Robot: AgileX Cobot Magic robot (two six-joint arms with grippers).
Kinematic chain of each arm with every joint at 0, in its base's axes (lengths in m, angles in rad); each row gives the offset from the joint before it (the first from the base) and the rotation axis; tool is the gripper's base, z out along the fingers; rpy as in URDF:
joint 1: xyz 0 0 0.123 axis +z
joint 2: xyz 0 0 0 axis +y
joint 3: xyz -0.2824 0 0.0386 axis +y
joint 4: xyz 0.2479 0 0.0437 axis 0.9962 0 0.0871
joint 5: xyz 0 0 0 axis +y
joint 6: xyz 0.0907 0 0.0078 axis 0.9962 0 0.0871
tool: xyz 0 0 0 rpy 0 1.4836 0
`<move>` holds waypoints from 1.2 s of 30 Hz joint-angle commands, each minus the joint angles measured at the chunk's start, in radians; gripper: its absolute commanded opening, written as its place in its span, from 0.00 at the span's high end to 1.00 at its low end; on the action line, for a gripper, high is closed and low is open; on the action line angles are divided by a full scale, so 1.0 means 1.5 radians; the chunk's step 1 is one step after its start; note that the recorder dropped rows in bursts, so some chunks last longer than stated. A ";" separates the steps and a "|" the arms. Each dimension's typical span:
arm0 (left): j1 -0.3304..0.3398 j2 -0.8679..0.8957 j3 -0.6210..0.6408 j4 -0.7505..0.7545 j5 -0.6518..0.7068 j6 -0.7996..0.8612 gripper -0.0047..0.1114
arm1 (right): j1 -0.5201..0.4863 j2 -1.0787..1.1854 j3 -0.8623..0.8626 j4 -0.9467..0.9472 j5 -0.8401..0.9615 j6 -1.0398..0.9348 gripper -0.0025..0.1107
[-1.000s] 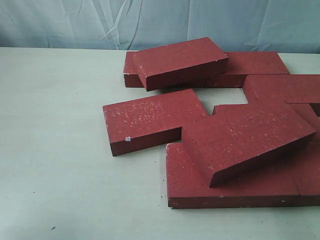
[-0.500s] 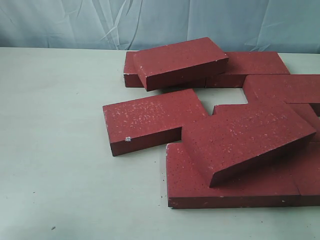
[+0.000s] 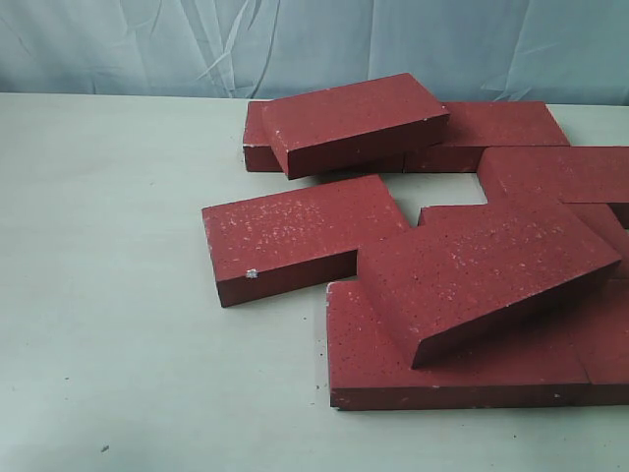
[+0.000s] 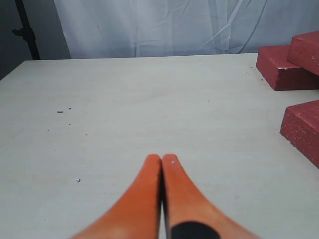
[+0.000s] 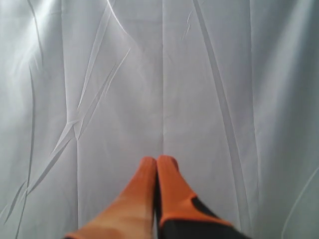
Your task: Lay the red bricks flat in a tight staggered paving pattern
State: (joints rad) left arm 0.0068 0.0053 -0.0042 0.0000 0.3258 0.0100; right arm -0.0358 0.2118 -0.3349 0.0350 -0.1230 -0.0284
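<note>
Saw the left gripper (image 4: 161,162) pinched shut on nothing, over the pale table (image 3: 118,295). Found the red bricks (image 3: 295,236) heaped from the table's middle to its right and back edges, some flat, one tilted brick (image 3: 491,275) leaning across others near the right edge. Saw the right gripper (image 5: 157,162) pinched shut too, empty, facing a white sheet (image 5: 99,74).

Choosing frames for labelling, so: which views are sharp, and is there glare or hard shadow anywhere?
Exterior view: bricks sharp, light soft and even, faint shadows under the tilted ones, no glare. Left wrist view: table and bricks sharp, left gripper blurred up close. Right wrist view: right gripper soft-edged, creased curtain softly lit.
</note>
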 commanded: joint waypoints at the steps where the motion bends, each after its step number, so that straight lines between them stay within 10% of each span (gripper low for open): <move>1: -0.006 -0.004 0.003 0.000 -0.007 0.001 0.96 | -0.003 0.056 -0.065 -0.002 0.069 -0.003 0.98; 16: -0.006 -0.004 0.003 0.000 -0.007 0.001 0.96 | -0.003 0.249 -0.275 -0.002 0.346 -0.003 0.98; 36: -0.006 -0.004 0.003 0.000 -0.007 0.001 0.96 | -0.003 0.326 -0.288 0.062 0.432 0.005 0.98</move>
State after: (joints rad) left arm 0.0068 0.0053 -0.0042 0.0000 0.3258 0.0100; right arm -0.0358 0.6644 -0.7521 0.0732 0.4784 -0.0251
